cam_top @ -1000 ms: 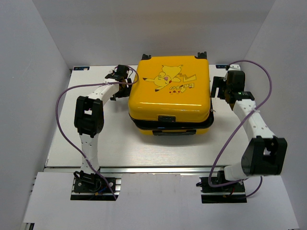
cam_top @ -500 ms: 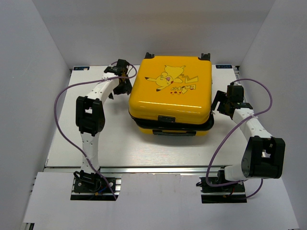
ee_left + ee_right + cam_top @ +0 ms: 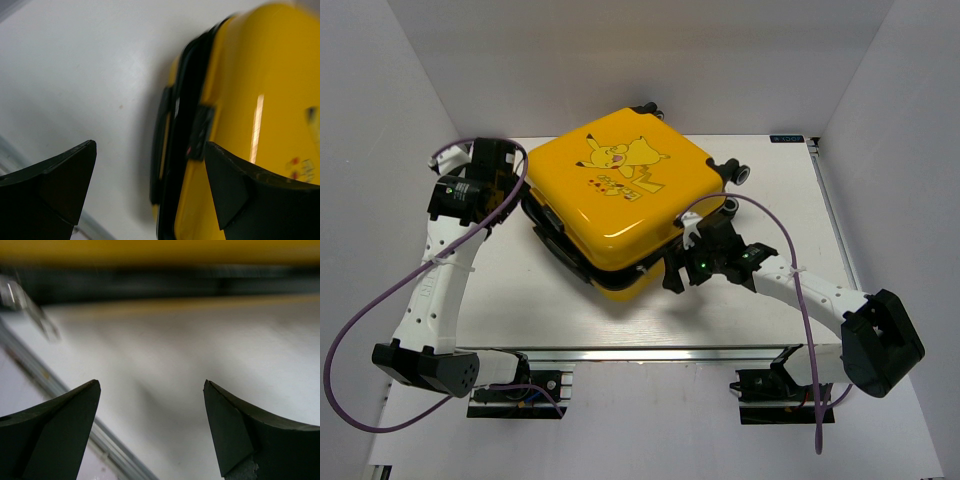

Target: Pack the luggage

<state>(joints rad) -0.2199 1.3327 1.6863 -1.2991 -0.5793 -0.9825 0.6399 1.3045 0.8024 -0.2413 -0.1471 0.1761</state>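
We see the Pikachu suitcase (image 3: pixel 620 205) lid-down, zipping likely undone; left claw (image 3: pixel 150 146) at nine, right claw (image 3: pixel 151 385) at five o'clock, both wide, empty.

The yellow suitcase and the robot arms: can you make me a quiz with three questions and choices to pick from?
1. Where is the right gripper?
A) beside the near side of the suitcase
B) on top of the suitcase
C) behind the suitcase

2. What colour is the suitcase's shell?
A) red
B) yellow
C) blue

3. How is the left gripper?
A) shut tight
B) shut on a cloth
C) wide open

Answers:
1 A, the top view shows it low by the suitcase's near corner.
2 B, the shell is bright yellow with a cartoon print on the lid.
3 C, its wrist view shows it spread wide, gripping nothing.
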